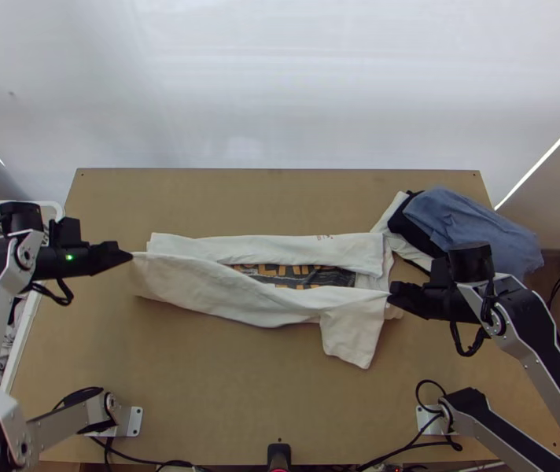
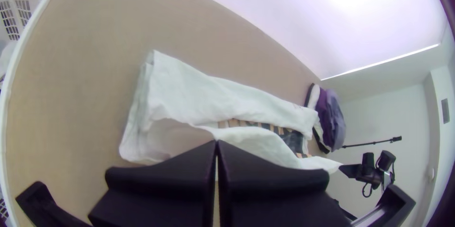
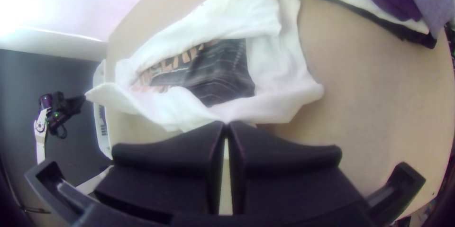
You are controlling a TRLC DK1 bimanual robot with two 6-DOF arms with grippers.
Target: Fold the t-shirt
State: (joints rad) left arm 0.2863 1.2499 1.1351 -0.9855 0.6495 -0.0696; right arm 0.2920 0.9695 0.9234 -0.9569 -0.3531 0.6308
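A white t-shirt [image 1: 280, 307] lies lengthwise across the table, its far side folded inward, with a strip of dark print between the far and near flaps. My left gripper [image 1: 131, 256] is shut on the near flap's left corner; in the left wrist view the same gripper [image 2: 216, 142] pinches the raised cloth [image 2: 175, 130]. At the flap's right end, my right gripper [image 1: 391, 299] is shut on the edge beside a hanging sleeve. The right wrist view has this gripper [image 3: 226, 123] closed on the shirt's edge [image 3: 265, 108], the cloth stretched between both grippers.
A pile of folded clothes, blue [image 1: 469, 224], black and white, lies at the table's far right corner, touching or close to the shirt's right end. A white basket [image 1: 16, 346] stands at the left edge. Bare wood [image 1: 225, 377] extends in front of the shirt.
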